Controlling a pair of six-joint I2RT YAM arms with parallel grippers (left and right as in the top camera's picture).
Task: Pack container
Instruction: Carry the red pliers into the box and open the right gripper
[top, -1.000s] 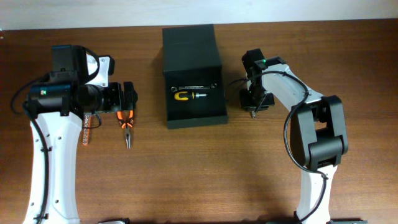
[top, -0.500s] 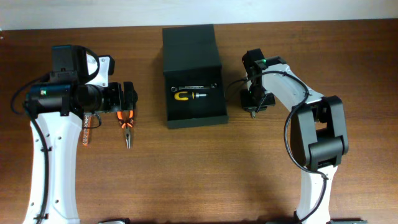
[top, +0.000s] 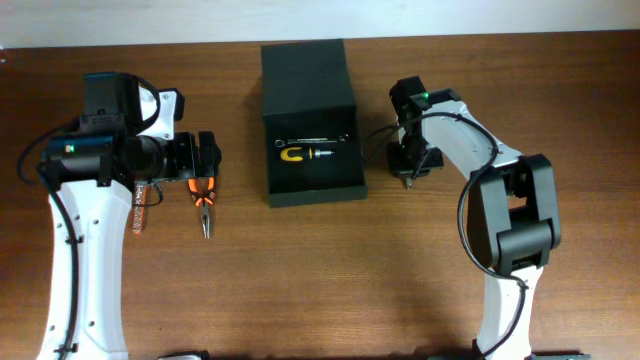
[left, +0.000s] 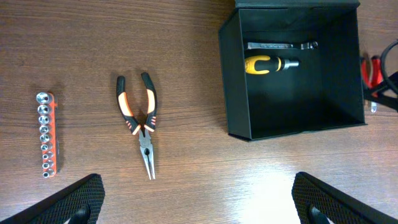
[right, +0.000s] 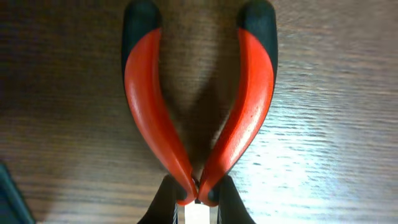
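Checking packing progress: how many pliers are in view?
2. An orange-and-black pair lies on the table left of the container. A red-handled pair is right of it, close up in the right wrist view. None show inside the container.

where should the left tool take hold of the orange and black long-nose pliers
Grip the narrow waist by the pivot, where the handles converge. The pliers lie flat on the table, handles slightly splayed, so bring the open left tool straight down and close across their width. The tapered nose would probably slip.
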